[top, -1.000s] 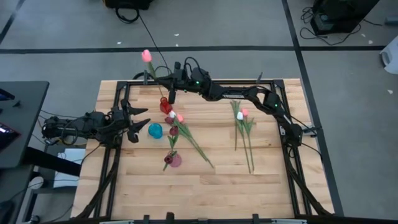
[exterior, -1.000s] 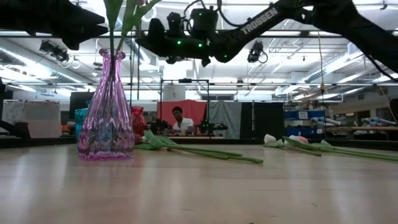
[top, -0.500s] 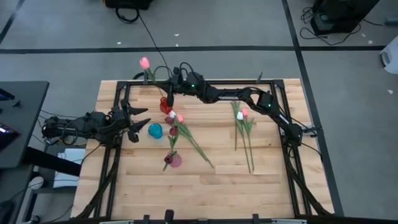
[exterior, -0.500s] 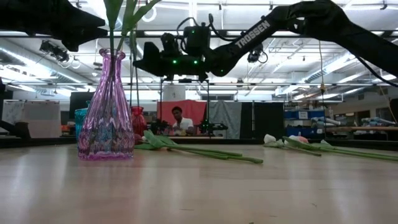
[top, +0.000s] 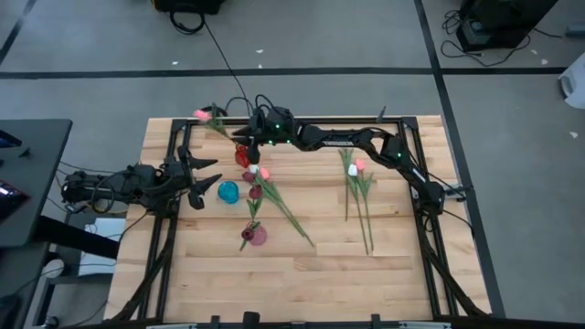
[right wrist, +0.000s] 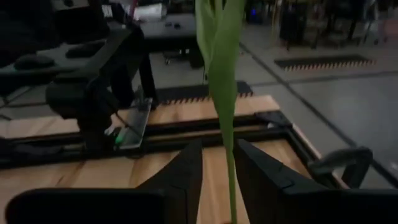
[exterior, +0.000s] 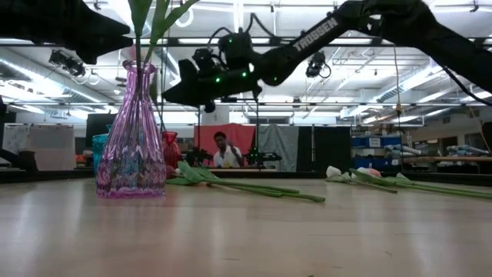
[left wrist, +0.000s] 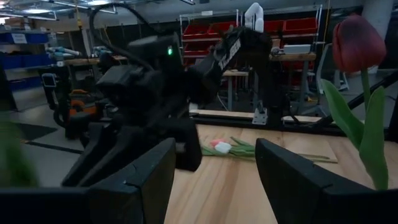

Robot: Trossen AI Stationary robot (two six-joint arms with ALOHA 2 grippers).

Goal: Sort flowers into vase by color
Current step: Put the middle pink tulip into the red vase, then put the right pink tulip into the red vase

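A pink flower (top: 200, 115) slants over the table's far-left corner. Its stem runs down toward the red vase (top: 243, 155), and my right gripper (top: 245, 139) hides the lower end. That gripper is open above the red vase, with the green stem (right wrist: 229, 124) between its fingers. A dark red flower (left wrist: 357, 43) stands in the purple vase (exterior: 132, 138). A teal vase (top: 228, 192) stands between the two other vases. My left gripper (top: 208, 180) waits open at the table's left, beside the teal vase. My right gripper has the pink flower's stem (right wrist: 231, 171) running between its parted fingers (right wrist: 186, 171), which lie across it. The stem passes close to one finger. Whether it touches that finger I cannot tell.
Loose flowers lie on the wood in two bunches, one beside the vases (top: 279, 203) and one toward the right (top: 358, 187). A black frame (top: 402, 123) runs along the table's edges. A person (exterior: 223, 150) sits far behind the table.
My right gripper has dipped its fingers lower over the red vase. The pink flower has tipped: its head has swung down and toward the table's left, while the lower stem has stayed by the red vase.
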